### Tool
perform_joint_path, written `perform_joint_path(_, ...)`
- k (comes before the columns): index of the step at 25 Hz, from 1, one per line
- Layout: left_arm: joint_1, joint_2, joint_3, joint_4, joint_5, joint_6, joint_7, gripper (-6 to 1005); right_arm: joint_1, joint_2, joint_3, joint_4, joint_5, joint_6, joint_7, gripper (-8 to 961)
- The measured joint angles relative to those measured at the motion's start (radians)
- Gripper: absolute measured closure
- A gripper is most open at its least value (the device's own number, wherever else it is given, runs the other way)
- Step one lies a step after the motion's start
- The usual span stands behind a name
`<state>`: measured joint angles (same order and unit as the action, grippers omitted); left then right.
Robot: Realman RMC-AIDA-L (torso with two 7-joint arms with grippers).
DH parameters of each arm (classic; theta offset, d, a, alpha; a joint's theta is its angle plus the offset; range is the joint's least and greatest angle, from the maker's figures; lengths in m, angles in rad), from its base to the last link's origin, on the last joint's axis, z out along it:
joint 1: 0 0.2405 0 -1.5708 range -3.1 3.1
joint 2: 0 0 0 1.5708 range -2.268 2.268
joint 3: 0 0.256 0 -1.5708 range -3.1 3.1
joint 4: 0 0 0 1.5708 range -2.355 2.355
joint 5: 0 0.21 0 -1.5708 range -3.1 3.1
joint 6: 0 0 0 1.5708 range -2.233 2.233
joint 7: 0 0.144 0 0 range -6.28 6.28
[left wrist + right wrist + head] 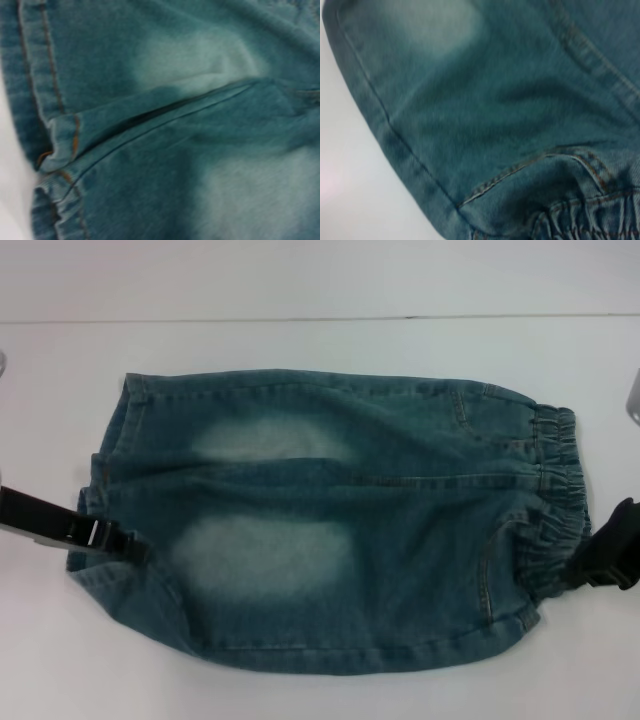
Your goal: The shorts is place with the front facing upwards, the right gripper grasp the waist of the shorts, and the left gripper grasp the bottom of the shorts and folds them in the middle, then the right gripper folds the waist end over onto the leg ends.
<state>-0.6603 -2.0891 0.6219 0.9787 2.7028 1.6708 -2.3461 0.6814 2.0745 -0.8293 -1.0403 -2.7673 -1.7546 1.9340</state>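
The blue-green denim shorts point(330, 530) lie flat on the white table, front up, with pale faded patches on both legs. The gathered waist point(553, 495) is at the right and the leg ends point(100, 475) are at the left. My left gripper point(112, 538) reaches in from the left, its tip lying over the nearer leg's hem. My right gripper point(596, 562) sits against the near end of the waist, where the elastic bunches. The left wrist view shows the two leg hems point(55, 145) up close. In the right wrist view one leg fills most of the picture, with the waist point(585, 220) only in the bottom right corner.
The white table point(320, 340) surrounds the shorts on all sides, with its far edge running across the top of the head view. A grey object point(633, 400) pokes in at the right edge.
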Motion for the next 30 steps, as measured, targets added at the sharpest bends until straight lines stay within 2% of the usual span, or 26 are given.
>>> perform_joint_path(4, 0.008, 0.015, -0.013, 0.000, -0.061, 0.018, 0.002, 971, -0.023, -0.013, 0.079, -0.005, 0.064, 0.001, -0.026, 904)
perform_joint_path(5, 0.010, 0.019, -0.023, 0.000, -0.076, 0.020, 0.002, 971, -0.039, -0.025, 0.118, 0.004, 0.098, 0.002, -0.039, 913)
perform_joint_path(6, 0.012, 0.024, -0.035, 0.000, -0.085, 0.020, 0.002, 971, -0.039, -0.025, 0.118, 0.004, 0.098, 0.002, -0.039, 923)
perform_joint_path(12, 0.009, 0.039, -0.097, 0.000, -0.110, 0.001, 0.002, 971, -0.097, -0.067, 0.223, 0.082, 0.220, 0.005, -0.073, 934)
perform_joint_path(14, 0.006, 0.041, -0.107, 0.000, -0.119, -0.015, 0.002, 971, -0.115, -0.084, 0.261, 0.122, 0.256, 0.006, -0.085, 934)
perform_joint_path(25, -0.005, 0.056, -0.142, -0.022, -0.175, -0.140, -0.001, 972, -0.159, -0.137, 0.465, 0.308, 0.381, 0.044, -0.105, 934)
perform_joint_path(30, 0.000, 0.056, -0.144, -0.023, -0.216, -0.218, 0.000, 972, -0.160, -0.159, 0.502, 0.402, 0.415, 0.119, -0.091, 934)
